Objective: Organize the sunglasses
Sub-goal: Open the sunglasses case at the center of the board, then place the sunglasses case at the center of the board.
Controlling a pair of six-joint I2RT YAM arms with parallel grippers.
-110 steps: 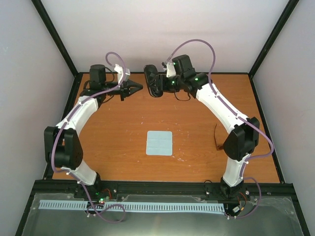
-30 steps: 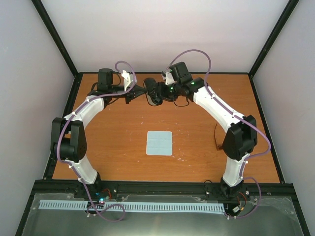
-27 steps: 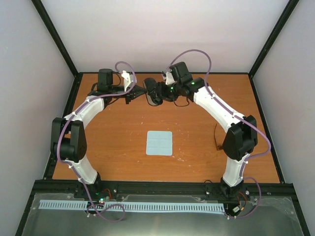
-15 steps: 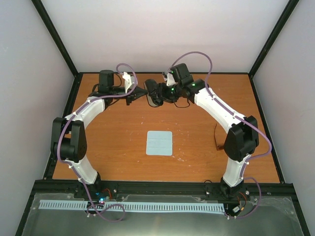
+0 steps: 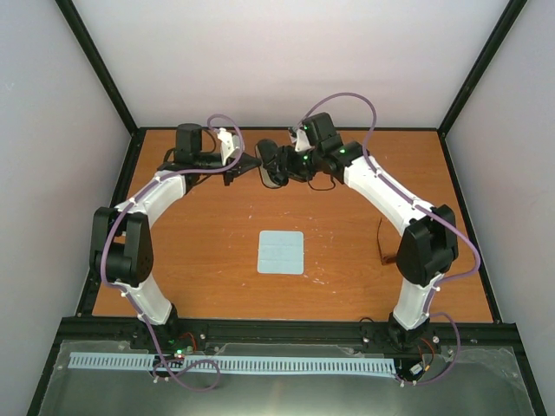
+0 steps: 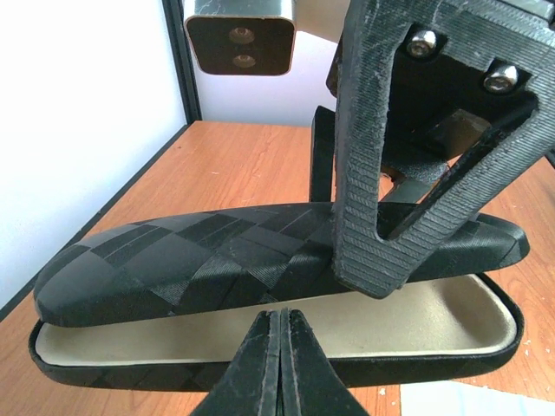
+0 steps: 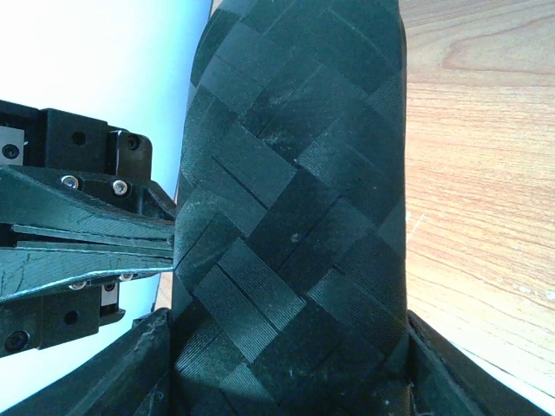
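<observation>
Item: case [image 5: 270, 163], black, woven-pattern, upper centre of the overhead view, lid ajar over a cream lining. Holder: my right fingers [image 7: 152, 364], set wide and clamped across its body. Tool: my left fingers [image 6: 260, 373], pressed fully together with nothing between them, tips at the seam at bottom centre of the left wrist view. Step, as I judge it: prise the lid. Keep the tips in the gap, lever upward slowly, right hold firm so the case does not twist. Item: sunglasses [image 5: 382, 244], on the counter [image 5: 208, 234] at right centre, beside my right arm's elbow and well apart from the case. Item: pale blue cloth [image 5: 281, 252], centre. Obstruction: that elbow crowds the sunglasses.
</observation>
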